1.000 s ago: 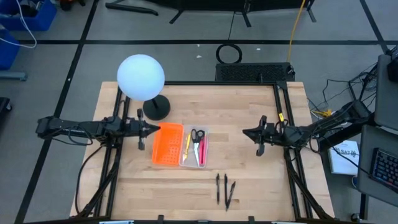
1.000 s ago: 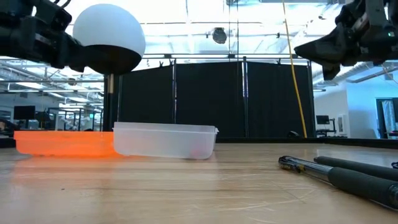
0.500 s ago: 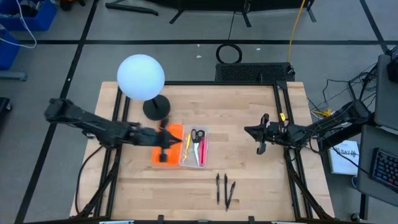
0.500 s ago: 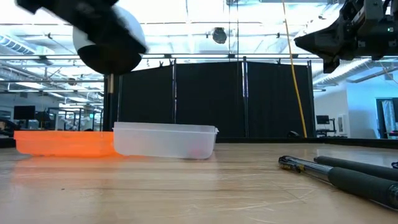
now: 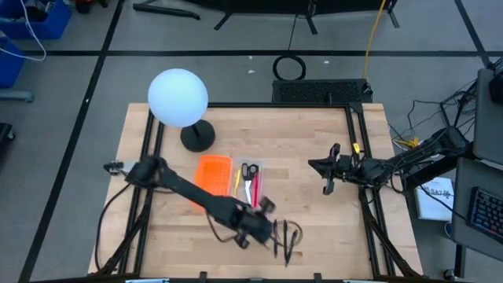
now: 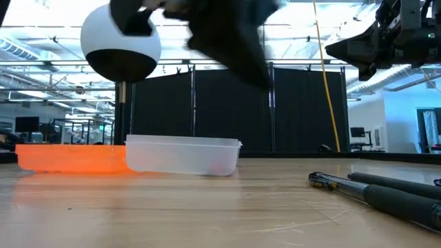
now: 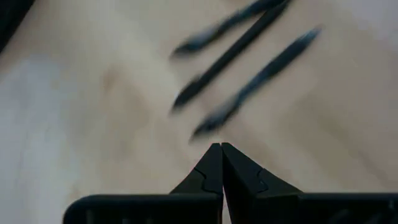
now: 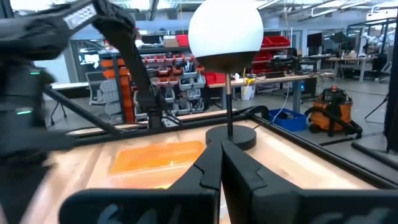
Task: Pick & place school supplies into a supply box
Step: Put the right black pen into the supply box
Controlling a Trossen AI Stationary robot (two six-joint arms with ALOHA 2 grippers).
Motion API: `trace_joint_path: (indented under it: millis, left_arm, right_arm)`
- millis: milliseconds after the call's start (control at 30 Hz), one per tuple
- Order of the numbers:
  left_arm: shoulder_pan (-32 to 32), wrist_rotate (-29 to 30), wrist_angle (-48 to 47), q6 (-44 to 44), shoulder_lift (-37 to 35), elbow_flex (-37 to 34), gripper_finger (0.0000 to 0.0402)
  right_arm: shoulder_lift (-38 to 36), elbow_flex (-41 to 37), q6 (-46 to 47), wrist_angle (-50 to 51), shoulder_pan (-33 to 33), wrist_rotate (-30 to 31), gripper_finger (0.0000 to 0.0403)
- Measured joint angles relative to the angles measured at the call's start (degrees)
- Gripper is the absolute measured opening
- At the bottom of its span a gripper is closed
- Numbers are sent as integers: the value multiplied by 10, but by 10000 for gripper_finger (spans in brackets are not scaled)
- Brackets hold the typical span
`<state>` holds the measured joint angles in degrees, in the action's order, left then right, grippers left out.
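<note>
The clear supply box (image 5: 246, 185) lies mid-table and holds black-handled scissors (image 5: 248, 170), a yellow pencil (image 5: 237, 181) and a pink pen (image 5: 255, 191). It also shows in the low view (image 6: 182, 157). Three dark pens (image 5: 284, 240) lie on the wood near the front edge; in the left wrist view they (image 7: 249, 62) lie just ahead of my fingers. My left gripper (image 5: 269, 228) hovers shut and tipped downward right beside them (image 7: 221, 145), touching nothing. My right gripper (image 5: 326, 174) waits shut at the table's right, held high (image 8: 221, 152).
An orange tray (image 5: 212, 179) sits against the supply box's left side. A lamp with a white globe (image 5: 178, 97) stands on a black base (image 5: 197, 137) at the far left. Bare wood lies to the pens' right and left.
My left arm has swung out fast from the table's left edge, passing over the orange tray and the supply box toward the near edge, and now hangs by the dark pens with its gripper tipped downward. The trays and pens have stayed put.
</note>
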<state>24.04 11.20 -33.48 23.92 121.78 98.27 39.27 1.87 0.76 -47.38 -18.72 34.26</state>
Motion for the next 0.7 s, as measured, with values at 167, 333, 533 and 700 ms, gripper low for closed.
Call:
trace_joint_path:
  millis: [167,333,533,700]
  left_arm:
    - [13,-70,-50,95,80,129,11]
    - [1,-112,-59,124,92,157,7]
    - [-33,-166,-85,94,88,157,6]
    - [-45,-203,-142,103,77,157,4]
  right_arm:
    - [0,0,-34,-14,0,0,0]
    - [0,0,-70,-21,0,0,0]
    - [-2,0,-77,-22,0,0,0]
    - [-2,0,-77,-22,0,0,0]
